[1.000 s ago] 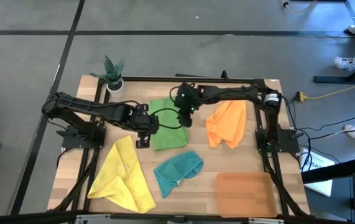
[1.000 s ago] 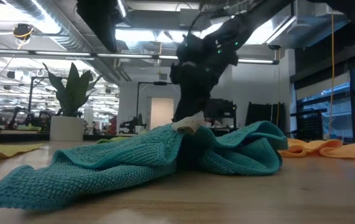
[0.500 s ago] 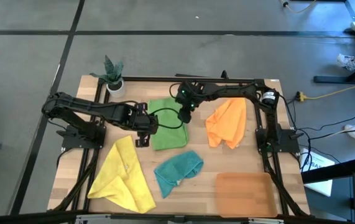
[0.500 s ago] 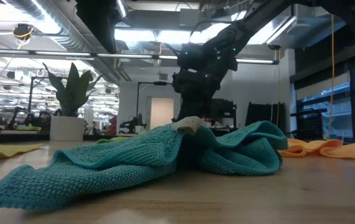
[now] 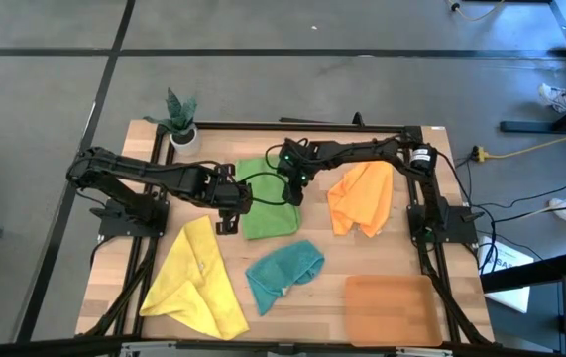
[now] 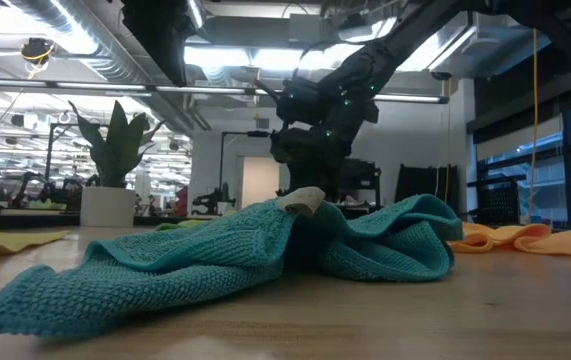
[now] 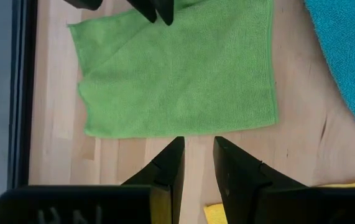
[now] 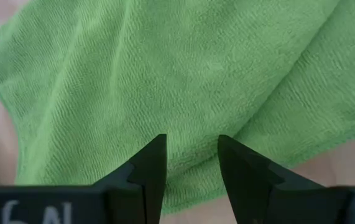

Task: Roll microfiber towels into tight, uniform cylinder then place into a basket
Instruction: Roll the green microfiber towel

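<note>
You are setting up the green towel (image 5: 268,198) for rolling: both released claws, left claw (image 7: 198,163) and right claw (image 8: 191,163), are hovering at its opposite edges; pinch next.

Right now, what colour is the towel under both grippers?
Green, plain; the right wrist view shows it best.

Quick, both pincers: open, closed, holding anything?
Left pincer: open, empty, at the flat green microfiber towel's edge.
Right pincer: open, empty, over it.

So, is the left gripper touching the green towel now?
Apart. In the left wrist view, bare wood shows between the left gripper and the near edge of the green towel; the open fingers hold nothing.
</note>
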Controlling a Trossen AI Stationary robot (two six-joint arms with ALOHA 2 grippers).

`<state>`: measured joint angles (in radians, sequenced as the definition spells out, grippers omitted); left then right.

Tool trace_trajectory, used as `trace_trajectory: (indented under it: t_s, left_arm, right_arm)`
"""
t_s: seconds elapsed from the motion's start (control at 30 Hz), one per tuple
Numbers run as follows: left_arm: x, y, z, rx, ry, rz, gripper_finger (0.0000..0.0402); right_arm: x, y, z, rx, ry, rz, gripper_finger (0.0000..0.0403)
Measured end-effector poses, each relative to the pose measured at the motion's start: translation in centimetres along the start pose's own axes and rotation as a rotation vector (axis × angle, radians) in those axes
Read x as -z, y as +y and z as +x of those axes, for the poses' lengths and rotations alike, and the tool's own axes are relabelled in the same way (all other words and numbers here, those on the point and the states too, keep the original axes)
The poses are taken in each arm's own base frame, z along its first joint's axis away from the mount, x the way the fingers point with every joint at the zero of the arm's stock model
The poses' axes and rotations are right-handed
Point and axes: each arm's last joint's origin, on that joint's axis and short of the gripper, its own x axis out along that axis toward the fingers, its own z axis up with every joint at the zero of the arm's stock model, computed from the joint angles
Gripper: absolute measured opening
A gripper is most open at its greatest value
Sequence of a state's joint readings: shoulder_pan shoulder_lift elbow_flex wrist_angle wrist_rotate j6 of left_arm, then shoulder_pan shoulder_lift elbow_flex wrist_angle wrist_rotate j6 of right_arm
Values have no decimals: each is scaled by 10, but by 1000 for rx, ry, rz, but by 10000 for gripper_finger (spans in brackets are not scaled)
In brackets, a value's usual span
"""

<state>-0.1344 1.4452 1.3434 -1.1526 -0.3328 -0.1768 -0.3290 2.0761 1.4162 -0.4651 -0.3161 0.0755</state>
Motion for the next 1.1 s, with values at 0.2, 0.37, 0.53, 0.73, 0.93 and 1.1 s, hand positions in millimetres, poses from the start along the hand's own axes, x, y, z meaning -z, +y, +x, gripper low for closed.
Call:
trace_trajectory:
  t_s: [0.2,0.37,0.53,0.73,0.93,1.1]
  left_arm:
    - [0,0,0,0,0,-1,78]
    - [0,0,0,0,0,-4,78]
    - [0,0,0,1,0,-4,78]
    - [0,0,0,1,0,-5,78]
    - [0,0,0,1,0,-6,78]
    - [0,0,0,1,0,-9,78]
  right_arm:
    - [1,-2,2,32,8,42,145]
    - [4,-2,6,31,32,38,145]
    - [5,3,7,-62,40,9,145]
    - [0,4,7,-98,0,-37,145]
    - [-7,1,6,-101,-73,-60,145]
    - [-8,-6,3,-93,-87,-52,145]
